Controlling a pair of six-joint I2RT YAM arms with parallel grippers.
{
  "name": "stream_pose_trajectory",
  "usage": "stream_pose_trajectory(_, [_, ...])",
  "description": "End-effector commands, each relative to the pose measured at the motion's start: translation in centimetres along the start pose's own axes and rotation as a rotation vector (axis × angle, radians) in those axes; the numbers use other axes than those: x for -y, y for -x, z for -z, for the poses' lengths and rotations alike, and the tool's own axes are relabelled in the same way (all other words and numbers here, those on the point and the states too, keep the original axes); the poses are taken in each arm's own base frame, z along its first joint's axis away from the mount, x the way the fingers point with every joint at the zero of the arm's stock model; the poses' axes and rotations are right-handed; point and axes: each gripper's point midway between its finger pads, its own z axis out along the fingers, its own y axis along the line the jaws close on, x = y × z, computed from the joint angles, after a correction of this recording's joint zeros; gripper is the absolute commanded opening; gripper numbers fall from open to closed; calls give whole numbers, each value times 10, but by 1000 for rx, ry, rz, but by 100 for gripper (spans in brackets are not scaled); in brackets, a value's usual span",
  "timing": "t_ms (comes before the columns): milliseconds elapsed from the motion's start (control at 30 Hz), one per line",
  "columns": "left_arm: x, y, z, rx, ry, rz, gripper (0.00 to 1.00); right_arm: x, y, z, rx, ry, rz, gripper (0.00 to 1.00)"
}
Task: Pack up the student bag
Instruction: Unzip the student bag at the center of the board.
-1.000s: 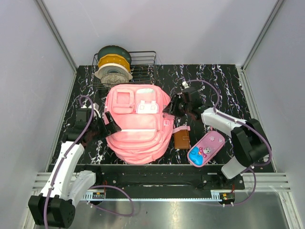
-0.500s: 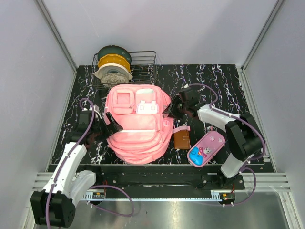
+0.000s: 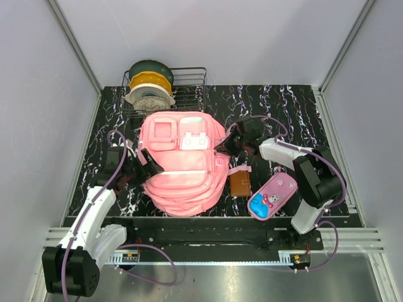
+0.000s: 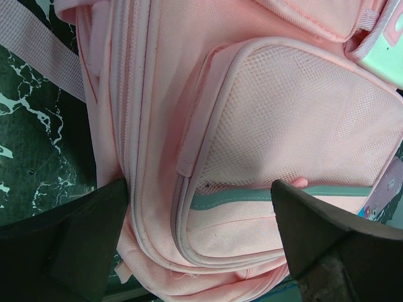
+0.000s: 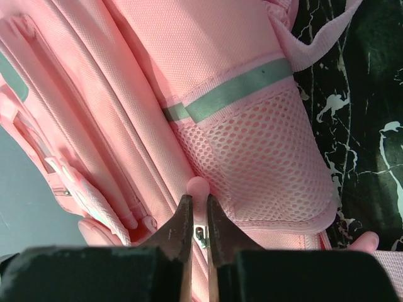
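Right gripper (image 5: 197, 211): narrow, pinched on the zipper pull (image 5: 200, 236) at lower centre of the right wrist view, beside the mesh side pocket (image 5: 264, 170).
Left gripper (image 4: 198, 195): spread wide, straddling the bag's opposite flank, holding nothing.
Student bag (image 3: 179, 163): flat at centre of the top view, front pockets up, between both arms.
Step in hand: probably drawing the zip open.
Technique: pull along the zip track, never away from the fabric; brace the far flank with the left gripper against dragging.
Waiting items: pencil case (image 3: 272, 195) and brown wallet (image 3: 240, 184), lower right of the bag.
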Motion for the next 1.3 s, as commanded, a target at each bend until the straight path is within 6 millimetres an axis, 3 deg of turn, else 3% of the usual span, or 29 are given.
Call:
stream_pose_trajectory(0, [15,6,-5,12,-81,-9,99,-16,0,-2,-5,81,-30,9])
stream_pose_trajectory(100, [16,7,-5,17,-87,-9,99,-13,-3,-2,-13,84,-22,8])
stream_pose_trajectory(167, [16,7,-5,17,-83,-9,99,-12,-3,1,-9,81,2,0])
stream_pose_trajectory(267, [16,7,-6,16,-90,-7,99,-3,-3,8,18,76,45,0])
stream_pose_trajectory(300, [18,8,-7,23,-101,-5,99,-9,-1,16,41,104,64,0])
stream_pose_trajectory(367, [20,3,-12,14,-131,28,99,-3,-2,22,70,122,131,0])
stream_pose_trajectory(400, [22,3,-14,18,-152,40,99,-12,1,33,102,163,160,0])
stream_pose_trajectory(433, [28,5,-19,25,-193,59,99,-4,0,36,116,161,200,0])
stream_pose_trajectory(467, [31,6,-21,25,-209,65,99,-14,1,45,141,204,229,0])
stream_pose_trajectory(600, [33,14,-30,39,-215,86,99,-16,-4,58,136,206,356,0])
stream_pose_trajectory(733, [37,24,-34,82,-229,133,99,-17,-15,62,102,182,443,0])
stream_pose_trajectory(767, [39,27,-34,92,-233,140,99,-8,-27,63,72,130,462,0])
stream_pose_trajectory(967, [42,40,-38,140,-238,176,99,2,-41,78,47,90,493,0])
stream_pose_trajectory(1267, [52,55,-41,197,-301,229,99,-7,-81,99,-83,264,672,0])
